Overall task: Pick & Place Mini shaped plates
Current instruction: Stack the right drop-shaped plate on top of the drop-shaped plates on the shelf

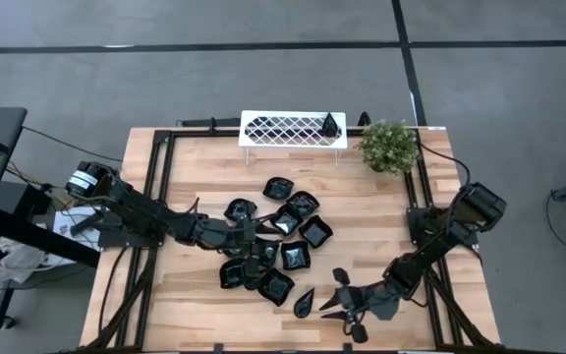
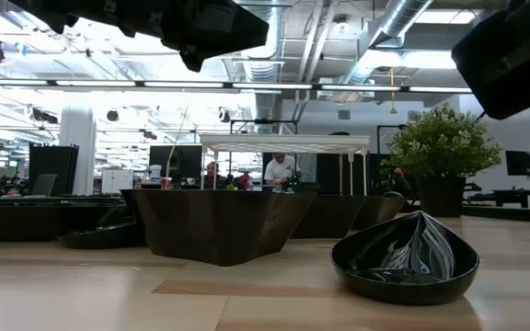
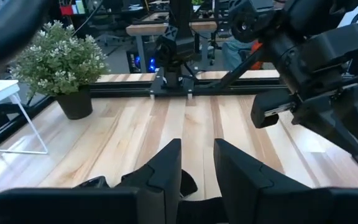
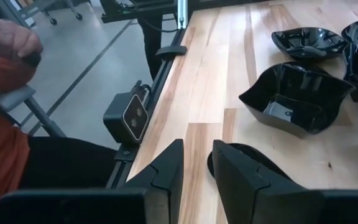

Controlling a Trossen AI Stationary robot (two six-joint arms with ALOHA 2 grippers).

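**Front edge of the worktop.**
- Right gripper (image 1: 345,300): well above the wood near the front edge, a little right of the middle. My right wrist view shows its claw slightly spread, with bare wood in the gap and nothing held.
- Teardrop plate (image 1: 305,303): lies flat below that claw, on the side toward the middle of the front edge. It is apart from the main pile. No finger touches its rim yet.

**Middle of the worktop (image 1: 195,167).**
- Pile of small black plates (image 1: 283,241): about a dozen, crowded and partly overlapping, mostly square or scalloped.
- Left gripper (image 1: 252,236): reaches in from the left edge and hangs over the pile's left side. Its claw is also narrowly spread, and I see no plate pinched.

**Back edge.**
- White tray (image 1: 246,129): stands at the middle of the back edge.
- One black plate (image 1: 332,124): sits at the tray's right end.
- Green plant (image 1: 389,146): near the back right corner, not part of the job.

**Step in hand, as I judge it.** An early pick; nearly all the plates are yet to be carried to the tray.

**Next move.** I would have the right claw straddle the teardrop's rim, close on it and lift it straight up. Then it must travel past the pile to the tray without clipping the left arm.
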